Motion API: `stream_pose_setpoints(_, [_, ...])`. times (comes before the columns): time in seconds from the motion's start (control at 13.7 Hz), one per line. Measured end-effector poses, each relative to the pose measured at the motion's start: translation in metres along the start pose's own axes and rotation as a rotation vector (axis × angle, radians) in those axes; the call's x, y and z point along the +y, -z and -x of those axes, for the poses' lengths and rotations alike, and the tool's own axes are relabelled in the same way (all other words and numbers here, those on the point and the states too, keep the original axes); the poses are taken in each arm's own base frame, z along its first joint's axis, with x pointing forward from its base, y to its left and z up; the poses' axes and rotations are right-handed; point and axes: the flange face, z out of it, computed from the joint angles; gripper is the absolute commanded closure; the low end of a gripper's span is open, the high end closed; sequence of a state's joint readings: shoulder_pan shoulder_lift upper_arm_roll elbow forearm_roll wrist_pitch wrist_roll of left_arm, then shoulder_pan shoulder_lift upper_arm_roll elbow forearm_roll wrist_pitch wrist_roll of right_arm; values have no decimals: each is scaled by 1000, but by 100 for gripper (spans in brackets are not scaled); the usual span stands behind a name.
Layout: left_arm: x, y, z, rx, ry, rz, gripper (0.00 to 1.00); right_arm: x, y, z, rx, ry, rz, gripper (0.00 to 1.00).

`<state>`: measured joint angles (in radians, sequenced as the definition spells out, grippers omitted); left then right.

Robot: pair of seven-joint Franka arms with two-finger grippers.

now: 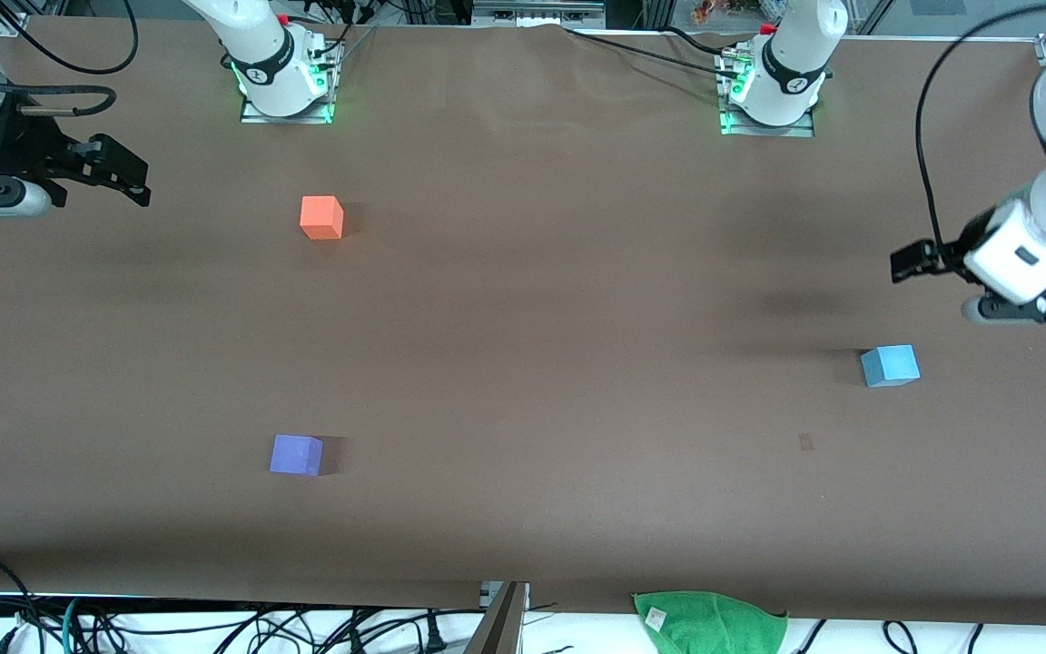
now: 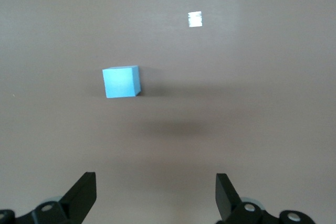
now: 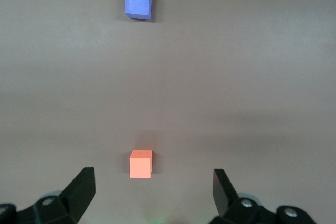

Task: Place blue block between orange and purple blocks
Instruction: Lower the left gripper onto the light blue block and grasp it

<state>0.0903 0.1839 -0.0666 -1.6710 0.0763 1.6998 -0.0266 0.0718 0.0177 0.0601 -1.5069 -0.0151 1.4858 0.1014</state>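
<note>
The blue block (image 1: 890, 365) sits on the brown table toward the left arm's end; it also shows in the left wrist view (image 2: 122, 82). The orange block (image 1: 321, 218) and the purple block (image 1: 296, 455) sit toward the right arm's end, the purple one nearer the front camera; both show in the right wrist view, orange (image 3: 140, 163) and purple (image 3: 138, 3). My left gripper (image 1: 912, 262) is up in the air near the blue block, open and empty (image 2: 155, 198). My right gripper (image 1: 128, 177) is up near the table's end, open and empty (image 3: 152, 195).
A green cloth (image 1: 709, 622) lies at the table's front edge. A small pale mark (image 1: 805, 442) is on the table near the blue block and shows bright in the left wrist view (image 2: 195, 19). Cables run along the front edge.
</note>
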Motion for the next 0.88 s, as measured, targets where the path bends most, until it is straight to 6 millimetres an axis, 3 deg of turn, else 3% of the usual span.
stream_pose_setpoints(0.22, [-49, -77, -37, -22, -4, 22, 0, 0, 0, 0, 1, 0, 0, 1])
stream_pose_setpoints(0.36, [-70, -126, -51, 2, -10, 33, 0, 0, 0, 0, 1, 0, 0, 1])
stream_pose_setpoints(0.66, [-64, -202, -53, 115, -22, 36, 0, 0, 0, 0, 1, -1, 0, 1])
stream_pose_setpoints(0.88, [-66, -235, -55, 145, -19, 41, 0, 1, 0, 0, 1, -1, 0, 1])
